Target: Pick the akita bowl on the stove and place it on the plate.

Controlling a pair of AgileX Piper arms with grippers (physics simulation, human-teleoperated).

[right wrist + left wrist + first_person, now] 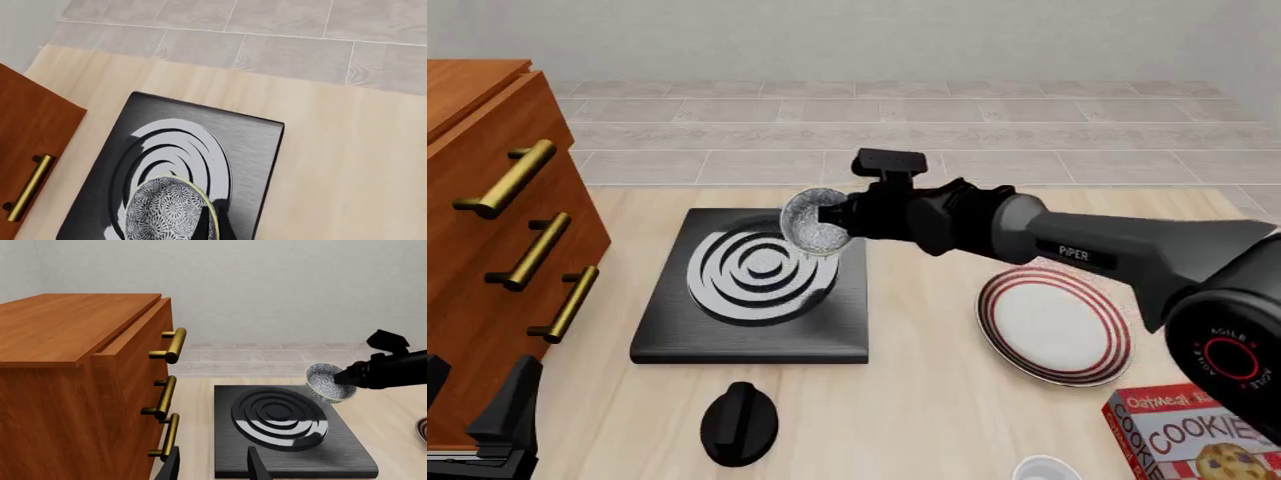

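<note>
Two arms, only one busy. Nearest us, at the lower left of the front view, the left gripper (487,420) idles by the wooden drawer cabinet (481,230); in its own wrist view its fingers stand apart with nothing between them. A black knob (739,423) lies at lower centre, a cookie box (1194,440) at lower right. Further in, right of centre, the plate (1054,325) waits bare, red rings showing.

Now the action: the right gripper (843,222) is closed on the akita bowl (814,222), pinching its rim, and the bowl hangs tilted on edge, clear of the stove (754,285), above the burner rings' upper right side. It looks light and rigid, but that thin rim is a slim, likely slippery purchase, and the bowl probably chips if dropped. I'd say a rim pinch suits it, levelled out before it travels right to the plate.
</note>
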